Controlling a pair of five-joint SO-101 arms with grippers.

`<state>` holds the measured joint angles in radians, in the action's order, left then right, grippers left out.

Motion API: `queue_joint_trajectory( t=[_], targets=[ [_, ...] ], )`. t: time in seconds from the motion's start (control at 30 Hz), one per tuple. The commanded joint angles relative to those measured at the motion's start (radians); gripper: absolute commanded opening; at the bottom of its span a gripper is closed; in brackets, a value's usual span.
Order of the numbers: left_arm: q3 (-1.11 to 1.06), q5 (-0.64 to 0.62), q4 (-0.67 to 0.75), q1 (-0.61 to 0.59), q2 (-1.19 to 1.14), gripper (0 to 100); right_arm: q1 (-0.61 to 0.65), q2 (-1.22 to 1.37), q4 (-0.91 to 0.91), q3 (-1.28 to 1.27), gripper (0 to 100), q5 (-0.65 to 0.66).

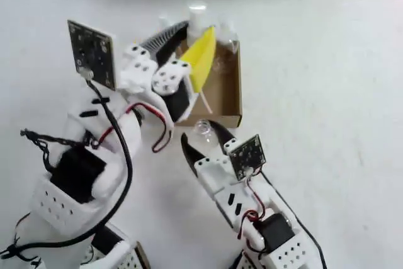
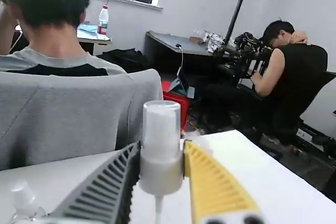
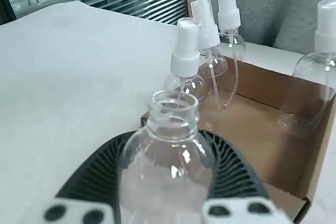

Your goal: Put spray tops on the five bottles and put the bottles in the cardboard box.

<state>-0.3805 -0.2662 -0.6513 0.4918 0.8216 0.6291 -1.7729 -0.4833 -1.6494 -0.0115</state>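
Note:
My left gripper hangs above the far side of the cardboard box, shut on a white spray top. The left wrist view has that spray top upright between the grey and yellow fingers, its thin tube hanging down. Just in front of the box's near wall, my right gripper is shut on a clear bottle with no top. The same open-necked bottle stands upright between the black fingers. Several clear bottles with spray tops stand inside the box.
White table spreads wide to the right of the box and arms. The left arm's body and cables take up the near left. A capped bottle's top shows low beside the grey finger.

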Motion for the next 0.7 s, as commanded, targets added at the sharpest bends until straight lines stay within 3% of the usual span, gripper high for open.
queue_joint_trajectory(
  t=[0.0, 0.67],
  targets=[
    [-0.021, 0.008, 0.029, 0.019, -0.004, 2, 0.004, 0.002, -0.001, 0.008, 1.5, 0.011],
    [-0.160, 0.008, 0.031, 0.012, 0.156, 2, 0.002, 0.002, -0.004, 0.008, 1.5, 0.011]
  ],
)
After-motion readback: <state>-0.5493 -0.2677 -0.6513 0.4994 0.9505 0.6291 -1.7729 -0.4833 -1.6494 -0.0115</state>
